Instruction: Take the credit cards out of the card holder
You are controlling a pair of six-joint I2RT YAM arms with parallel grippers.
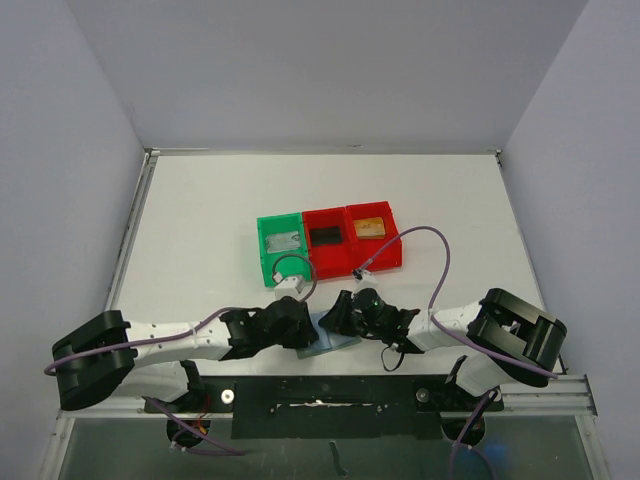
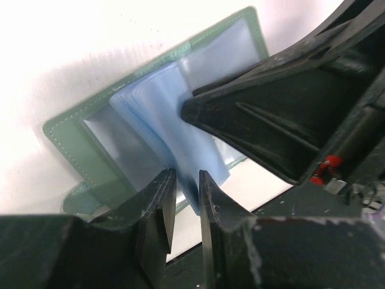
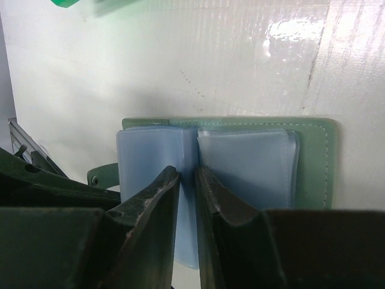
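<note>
R pincer (image 3: 186,176) nips blue sleeve (image 3: 150,158) of open green card holder (image 3: 313,162) on wht table (image 3: 180,60).

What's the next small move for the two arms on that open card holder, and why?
Probably keep the left gripper closed on the plastic leaf it pinches and fold that leaf aside. The right gripper pinches another leaf of the open card holder, and no card shows in the leaves now exposed.
</note>
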